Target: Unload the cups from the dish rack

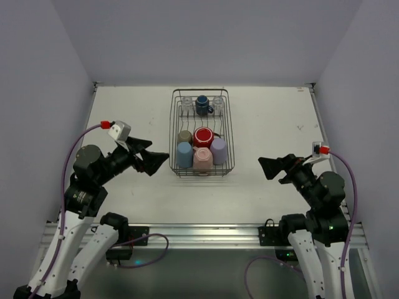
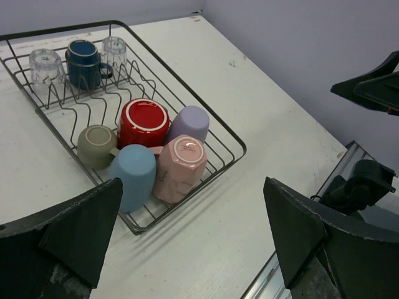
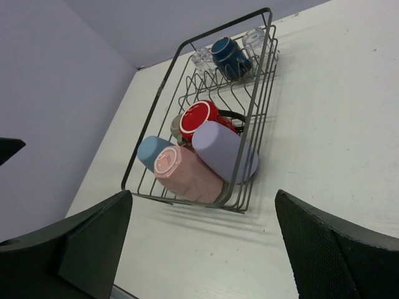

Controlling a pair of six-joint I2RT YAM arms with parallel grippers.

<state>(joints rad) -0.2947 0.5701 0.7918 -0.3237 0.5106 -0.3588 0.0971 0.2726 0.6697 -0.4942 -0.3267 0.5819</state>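
**Rack loaded with cups, both grippers wide open**

Over on the left, the left gripper (image 1: 156,156) hangs above the white table (image 1: 134,106), just off the rack's left side and touching nothing. Its fingers (image 2: 75,237) are spread wide apart with nothing between them.

In the middle sits the dish rack (image 1: 171,131), its long side running away from the arms, and every cup is inside it.

- **Near end, left to right:** a light blue cup (image 1: 184,155), a pink cup (image 1: 202,159) and a lavender cup (image 1: 218,150). They're packed against each other and upside down rather than upright.
- **Right behind those:** an olive-green cup (image 1: 185,136) on the left with a red mug (image 1: 203,137) beside it.
- **Far end, left to right:** a clear glass (image 1: 187,99), a dark blue mug (image 1: 202,104), then a second clear glass (image 1: 218,101).

On the right, the right gripper (image 1: 269,167) hovers off the rack's right side, also apart from it. Its own fingers (image 3: 336,255) are wide apart and empty too. Both grippers point in toward the rack.
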